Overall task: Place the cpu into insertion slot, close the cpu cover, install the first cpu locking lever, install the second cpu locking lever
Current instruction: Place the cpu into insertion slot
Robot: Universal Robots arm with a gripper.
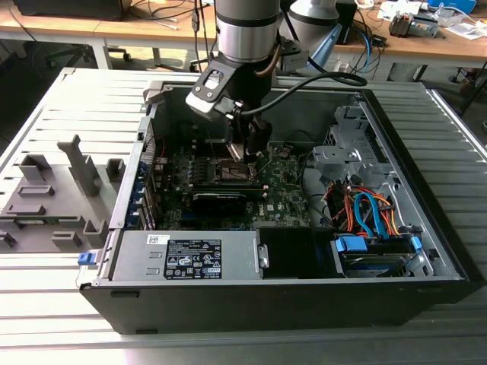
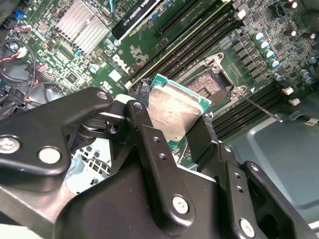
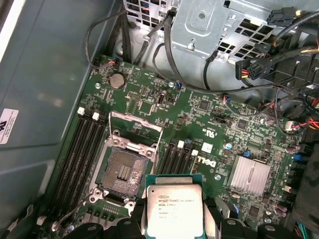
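Clamping one cpu (image 3: 174, 209) between two fingers (image 2: 144, 144), one claw (image 2: 170, 113) near the one open insertion slot (image 3: 121, 172).

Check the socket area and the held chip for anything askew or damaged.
Nothing stands out. The hand holds the cpu squarely by its edges, near the insertion slot, which lies bare with no visible damage. The cpu cover stands swung up, as an open socket would have it.

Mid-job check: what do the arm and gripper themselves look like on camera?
The arm is a silver-grey cylinder with a dark band; a black cable loops off its black wrist block. The gripper is matte black, with flat linked fingers studded with silver screws.
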